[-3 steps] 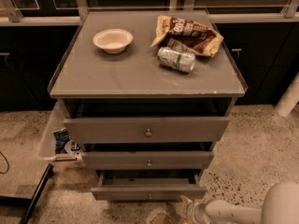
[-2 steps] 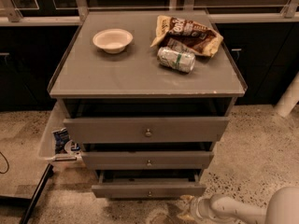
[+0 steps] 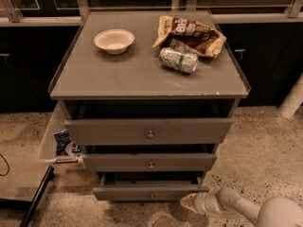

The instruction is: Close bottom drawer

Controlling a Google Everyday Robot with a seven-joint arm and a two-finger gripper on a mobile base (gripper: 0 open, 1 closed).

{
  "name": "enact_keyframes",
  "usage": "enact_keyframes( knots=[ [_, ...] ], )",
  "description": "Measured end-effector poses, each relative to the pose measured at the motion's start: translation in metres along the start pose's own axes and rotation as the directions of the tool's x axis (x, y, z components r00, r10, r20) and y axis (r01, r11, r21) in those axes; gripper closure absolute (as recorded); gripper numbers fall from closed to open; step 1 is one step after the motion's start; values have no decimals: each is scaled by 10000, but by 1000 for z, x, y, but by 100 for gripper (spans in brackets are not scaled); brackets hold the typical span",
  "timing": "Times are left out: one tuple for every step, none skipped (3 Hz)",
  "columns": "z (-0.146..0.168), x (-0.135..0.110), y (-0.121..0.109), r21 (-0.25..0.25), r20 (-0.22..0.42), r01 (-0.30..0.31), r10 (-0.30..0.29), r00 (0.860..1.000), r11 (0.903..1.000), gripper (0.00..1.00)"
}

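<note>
Camera view, looking down on a grey three-drawer cabinet from the front.

Worktop: carries a pale bowl at rear left, a crumpled snack bag at rear right, and a can lying on its side, touching the bag's front edge. None of these bears on the task.

Drawers: the bottom drawer, which has the slimmest front and a tiny knob, stands pulled out from the carcass, with a dark gap showing above its front. The middle drawer and the top drawer above it also sit proud of the frame.

Tool: low, near the floor, at the right end of the bottom drawer's front, with the arm running off to the lower right. The tool is nearly closed. Contact with the front cannot be confirmed; it is at least just beside it.

Assessment: the step in hand appears to be positioning against the drawer front for a push. The task is not yet done. The next move calls for a straight, level push towards the cabinet. Because the tool sits off-centre at the right end, the drawer could skew and bind; a push nearer the knob would lessen that risk.
</note>
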State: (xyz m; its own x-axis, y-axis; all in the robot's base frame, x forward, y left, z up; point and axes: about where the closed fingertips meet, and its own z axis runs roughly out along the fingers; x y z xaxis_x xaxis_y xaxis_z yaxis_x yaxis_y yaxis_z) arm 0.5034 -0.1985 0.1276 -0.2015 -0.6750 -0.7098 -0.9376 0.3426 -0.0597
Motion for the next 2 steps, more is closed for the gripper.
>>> enact_keyframes(
  knots=[
    [-6, -12, -26, -96, 495, 92, -87, 9987, 9999, 100],
    [-30, -47, -58, 585, 381, 576, -599, 9975, 9966, 100]
  ],
)
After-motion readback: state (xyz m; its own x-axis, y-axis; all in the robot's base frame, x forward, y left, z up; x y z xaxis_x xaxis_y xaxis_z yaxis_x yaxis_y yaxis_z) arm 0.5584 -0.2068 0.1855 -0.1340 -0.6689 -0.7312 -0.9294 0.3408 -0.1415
